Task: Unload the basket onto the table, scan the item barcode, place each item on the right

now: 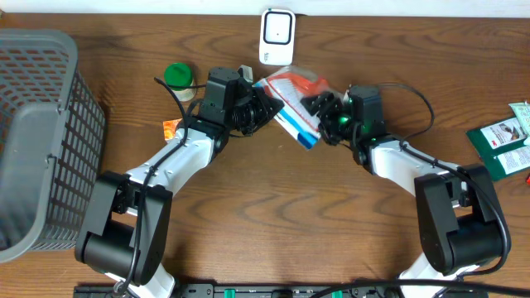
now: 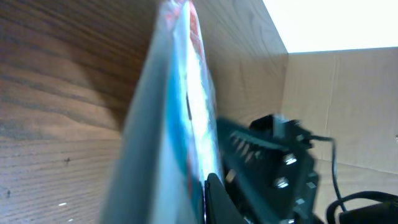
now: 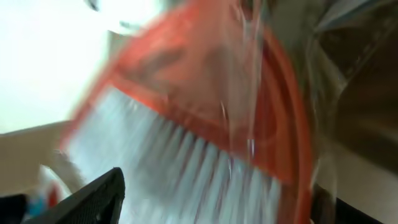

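Plainly, the coming move turns on how the package (image 1: 291,101) faces the scanner (image 1: 277,35). The package is held up off the table between the two arms, just short of the middle of the far edge. The white scanner sits at that edge, directly beyond it and close by. From overhead, the package's long axis runs on a diagonal, orange end toward the far edge and blue end toward the near right. The left gripper (image 1: 258,106) meets its left side with jaws pressed together, pinching the package. The left wrist view agrees, showing the wrapper edge-on and rising from the bottom of the frame. The right gripper (image 1: 321,108) is at the package's right side with jaws spread, and one dark finger (image 3: 93,199) shows at the lower left of its own view. I cannot tell whether its pads touch the wrapper. The left arm carries the load, so I judge that turning the barcode face toward the scanner falls to it. Much is hard to read. Both wrist views are blurred and filled by the package, no barcode can be made out in any view, and the left fingers are partly hidden behind the wrapper.
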You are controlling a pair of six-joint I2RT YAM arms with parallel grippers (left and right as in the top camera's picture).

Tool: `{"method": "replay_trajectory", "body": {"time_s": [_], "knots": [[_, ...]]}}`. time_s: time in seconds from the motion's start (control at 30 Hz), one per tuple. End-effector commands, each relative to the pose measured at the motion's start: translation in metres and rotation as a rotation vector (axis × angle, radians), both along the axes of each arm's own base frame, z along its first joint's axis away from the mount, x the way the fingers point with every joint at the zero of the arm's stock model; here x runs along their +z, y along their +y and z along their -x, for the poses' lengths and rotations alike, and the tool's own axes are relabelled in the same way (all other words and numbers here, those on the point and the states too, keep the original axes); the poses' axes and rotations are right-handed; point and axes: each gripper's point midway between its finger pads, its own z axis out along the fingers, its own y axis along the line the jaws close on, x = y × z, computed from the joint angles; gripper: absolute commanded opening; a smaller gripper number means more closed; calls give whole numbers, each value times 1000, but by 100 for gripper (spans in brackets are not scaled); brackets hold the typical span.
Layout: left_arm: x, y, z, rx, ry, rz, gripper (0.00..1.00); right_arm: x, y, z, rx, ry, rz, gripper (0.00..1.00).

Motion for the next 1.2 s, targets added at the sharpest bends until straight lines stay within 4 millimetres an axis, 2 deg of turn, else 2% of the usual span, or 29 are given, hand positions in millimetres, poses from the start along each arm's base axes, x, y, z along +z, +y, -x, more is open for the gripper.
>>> {"method": "replay_trajectory", "body": {"time_s": [0.0, 0.07, 0.27, 0.37, 0.43, 0.5, 0.8, 0.97, 1.07, 1.17], "knots": [[26, -8, 3, -44, -47, 30, 8, 6, 3, -5, -18, -33, 2, 72], [25, -8, 4, -46, -41, 27, 7, 7, 4, -4, -10, -28, -15, 64], [20, -7, 6, -50, -33, 10, 7, 23, 10, -1, 70, -31, -129, 66], [19, -7, 7, -50, -30, 8, 7, 26, 5, -2, 75, -30, -152, 61], [18, -7, 8, -55, -31, 0, 7, 27, 1, -3, 74, -29, -158, 53], [15, -6, 9, -58, -25, -10, 7, 28, -4, -4, 75, -30, -165, 36], [12, -5, 9, -55, -18, -19, 7, 29, -12, -6, 98, -72, -133, 3], [12, -5, 9, -62, -33, -28, 8, 29, -12, -6, 101, -76, -132, 1], [12, -5, 9, -62, -32, -28, 8, 36, -9, -6, 122, -101, -148, 1], [10, -4, 10, -57, -24, -36, 23, 53, -6, -11, 139, -161, -193, 1]]}}
